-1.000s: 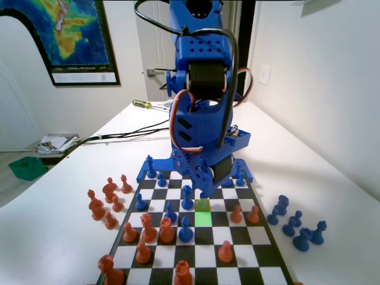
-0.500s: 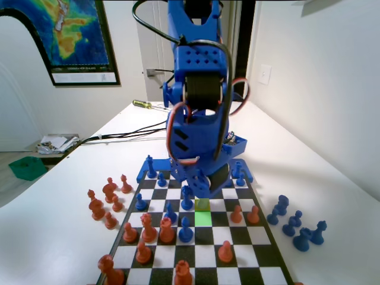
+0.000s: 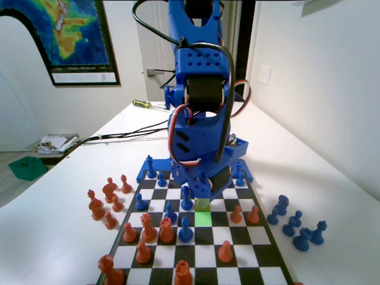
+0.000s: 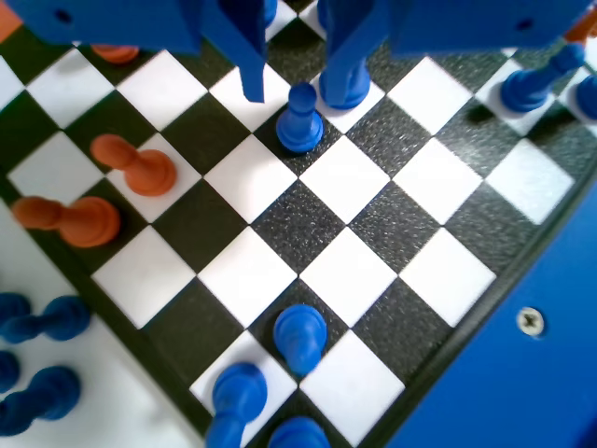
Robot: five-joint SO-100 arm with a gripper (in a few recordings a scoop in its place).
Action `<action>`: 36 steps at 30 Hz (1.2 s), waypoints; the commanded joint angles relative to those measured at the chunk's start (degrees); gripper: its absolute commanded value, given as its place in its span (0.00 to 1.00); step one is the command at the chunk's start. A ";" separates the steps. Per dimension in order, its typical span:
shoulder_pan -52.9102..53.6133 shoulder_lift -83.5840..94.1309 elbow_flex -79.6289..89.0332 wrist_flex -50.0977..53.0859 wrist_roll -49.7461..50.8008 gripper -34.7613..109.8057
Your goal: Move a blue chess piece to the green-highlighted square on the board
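Since a second ago the arm has lowered a little, its gripper (image 4: 291, 89) open with jaws straddling the blue pawn (image 4: 300, 119), not yet closed on it. That pawn stands at twelve o'clock of the green square (image 3: 203, 217). Centre the jaws, descend, then close gently.

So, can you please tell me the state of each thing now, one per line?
tool: open, low, one jaw on each side of the blue chess piece
blue chess piece: upright on the board, not gripped
green-highlighted square: empty
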 commanded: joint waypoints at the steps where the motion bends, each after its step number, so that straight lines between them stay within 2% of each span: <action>1: -1.23 1.23 0.18 0.18 0.00 0.32; 17: -1.41 1.05 2.90 -1.58 -1.32 0.32; 28: -1.32 0.97 1.93 -1.58 -1.93 0.25; 36: -1.32 1.05 -2.81 2.02 -0.97 0.25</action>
